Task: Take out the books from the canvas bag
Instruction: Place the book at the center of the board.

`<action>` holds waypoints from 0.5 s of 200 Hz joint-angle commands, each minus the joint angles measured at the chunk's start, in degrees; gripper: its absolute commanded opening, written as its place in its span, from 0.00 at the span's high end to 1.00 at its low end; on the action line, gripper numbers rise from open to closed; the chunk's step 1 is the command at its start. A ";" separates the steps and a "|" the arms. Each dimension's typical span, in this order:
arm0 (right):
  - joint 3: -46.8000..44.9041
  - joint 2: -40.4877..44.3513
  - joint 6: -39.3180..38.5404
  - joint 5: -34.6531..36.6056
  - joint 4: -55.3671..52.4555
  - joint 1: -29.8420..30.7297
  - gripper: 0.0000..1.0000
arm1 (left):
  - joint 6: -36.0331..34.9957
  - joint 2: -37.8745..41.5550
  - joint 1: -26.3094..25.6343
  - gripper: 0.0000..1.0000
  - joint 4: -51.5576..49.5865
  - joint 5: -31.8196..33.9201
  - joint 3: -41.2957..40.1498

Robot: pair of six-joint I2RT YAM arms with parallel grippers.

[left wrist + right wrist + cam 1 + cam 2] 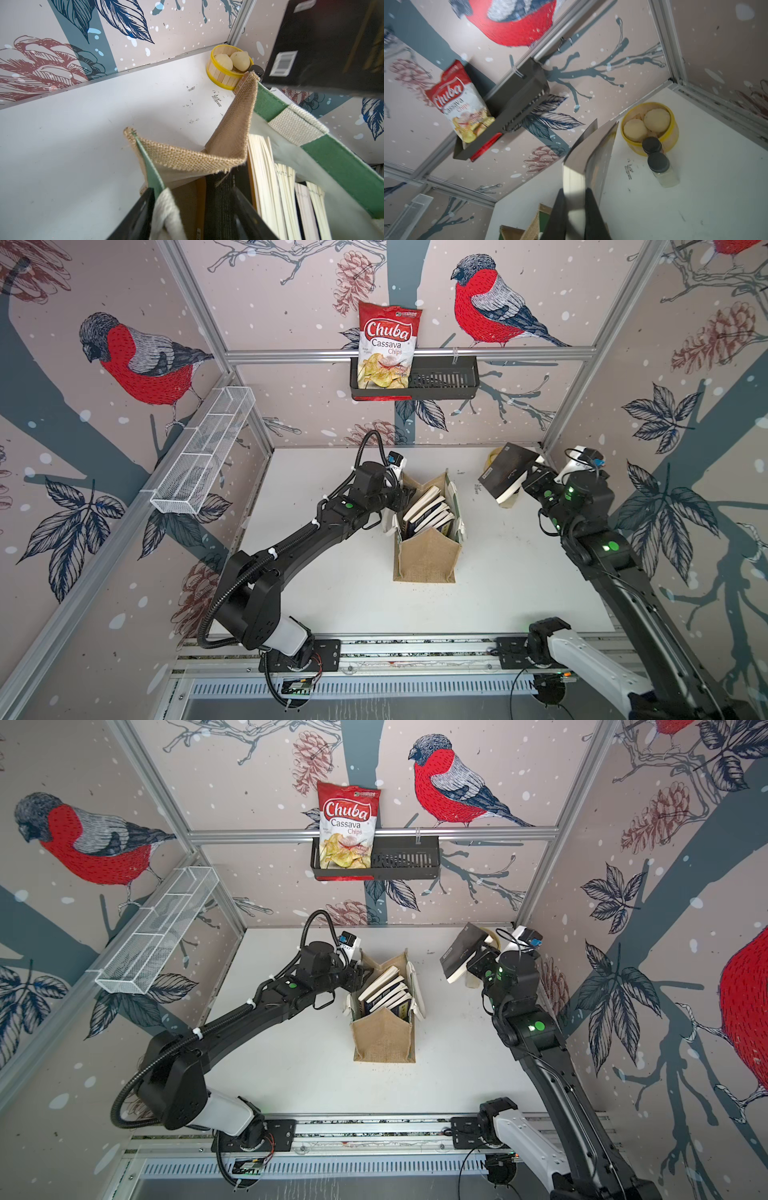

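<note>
The canvas bag [428,560] [384,1036] stands upright mid-table, mouth open, tan burlap [228,133] with green panels. Several books [428,510] [388,990] [268,176] stand inside it, cream page edges up. My left gripper [400,498] [359,973] [195,216] is open at the bag's left rim: one finger is outside the wall, the other inside, with the wall, a white handle, a brown book and a black book between them. My right gripper [525,481] [473,965] [575,207] is shut on a black book with a barcode [505,472] [461,952] [324,41] [589,158], held in the air right of the bag.
A yellow steamer basket of buns [494,458] [228,64] [650,126] sits in the back right corner, two black-lidded jars [658,164] beside it. A chips bag [388,348] stands in a black wall basket. A white wire basket [203,452] hangs on the left wall.
</note>
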State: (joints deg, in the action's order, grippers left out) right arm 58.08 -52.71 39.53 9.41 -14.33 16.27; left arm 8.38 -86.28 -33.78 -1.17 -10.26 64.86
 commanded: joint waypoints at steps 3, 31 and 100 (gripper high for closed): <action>-3.44 -2.06 1.49 -10.05 8.65 -1.15 1.00 | 0.54 -0.29 -0.01 0.42 -2.17 0.08 0.17; -6.93 -4.25 0.80 -12.64 11.87 -1.24 1.00 | 0.93 -0.03 -0.15 0.43 -2.18 0.21 0.23; -15.69 -9.50 3.25 -12.93 11.34 -2.06 1.00 | 1.02 0.05 -0.31 0.43 -2.51 0.62 0.46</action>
State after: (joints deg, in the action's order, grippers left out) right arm 44.69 -61.63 41.23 -3.07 -5.37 14.76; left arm 9.19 -86.28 -33.87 -2.20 -10.24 64.97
